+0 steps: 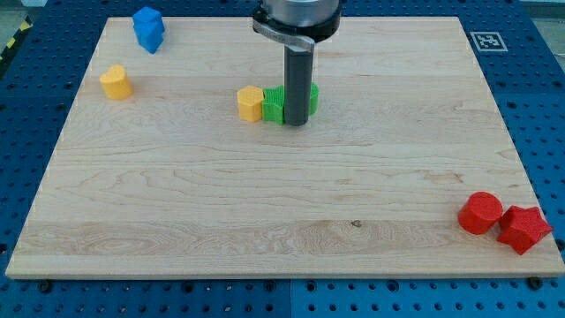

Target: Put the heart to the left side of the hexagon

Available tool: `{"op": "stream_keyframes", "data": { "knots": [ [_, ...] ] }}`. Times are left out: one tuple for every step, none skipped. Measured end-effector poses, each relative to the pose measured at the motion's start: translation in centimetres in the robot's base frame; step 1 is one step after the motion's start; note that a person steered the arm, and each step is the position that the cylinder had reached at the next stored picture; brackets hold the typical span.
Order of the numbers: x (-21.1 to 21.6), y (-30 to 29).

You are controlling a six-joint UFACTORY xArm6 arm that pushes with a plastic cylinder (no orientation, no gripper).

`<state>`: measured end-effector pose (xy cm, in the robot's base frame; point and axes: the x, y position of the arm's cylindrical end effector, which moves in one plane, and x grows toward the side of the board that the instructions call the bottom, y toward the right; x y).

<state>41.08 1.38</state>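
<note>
Setting: robotics lab bench. The wooden table (265, 203) lies on a blue perforated mounting plate (547, 106) with a regular hole grid. A black-and-white fiducial marker (485, 41) is at the table's far right corner. Yellow-black hazard tape (11, 46) is left of the table.

Pale matt wooden board (177, 203) with visible grain; dark smooth rod (298, 84).

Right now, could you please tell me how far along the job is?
Done: nothing clear; the yellow heart sits far off to the view's left of the yellow hexagon. In hand: my tip is at the green block beside the hexagon, away from the heart. Left: push the heart close.
</note>
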Motion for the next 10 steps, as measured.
{"op": "stream_keyframes", "data": {
  "knots": [
    [1.6,0.0],
    [4.2,-0.5],
    [4.2,-1.4],
    [4.3,-4.1],
    [4.3,-9.8],
    [4.0,-16.3],
    [2.8,-23.9],
    [0.2,-30.8],
    [-3.5,-31.8],
    [-4.9,-30.8]
  ]
}}
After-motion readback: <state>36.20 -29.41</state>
